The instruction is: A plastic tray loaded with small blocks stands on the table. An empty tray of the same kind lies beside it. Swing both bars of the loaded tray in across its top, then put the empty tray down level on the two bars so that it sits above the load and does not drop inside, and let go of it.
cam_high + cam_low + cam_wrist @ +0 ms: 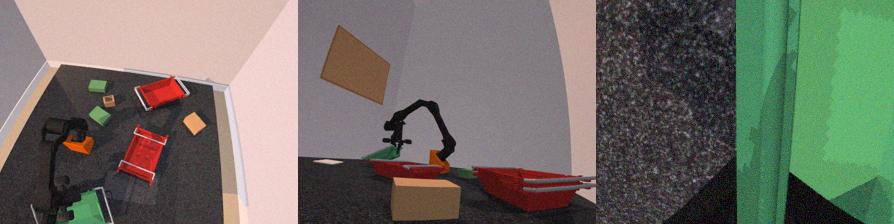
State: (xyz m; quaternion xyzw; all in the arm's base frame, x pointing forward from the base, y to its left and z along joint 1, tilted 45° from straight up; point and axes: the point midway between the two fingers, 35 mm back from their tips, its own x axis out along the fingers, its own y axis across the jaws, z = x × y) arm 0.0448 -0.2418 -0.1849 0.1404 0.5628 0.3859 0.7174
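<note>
The loaded red tray (159, 155) (386, 171) stands upright in the middle of the table; small blocks show faintly inside. Its two wire bars lie across its top, one near the far end (150, 138) and one near the other end (137, 167). The empty green tray (86, 211) (386, 154) (856, 90) is at the lower left in the top view, partly cut off, with its bars out past its ends. In the exterior view it looks tilted. My gripper (397, 151) (751, 166) is shut on its side wall. The arm hides part of it.
Another red tray (164, 93) (503, 185) with bars out stands near the back wall. An orange block (194, 124) (426, 201), two green blocks (97, 86) (99, 115) and a small hollow brown block (109, 101) stand around. An orange wedge (82, 146) is by the arm's base.
</note>
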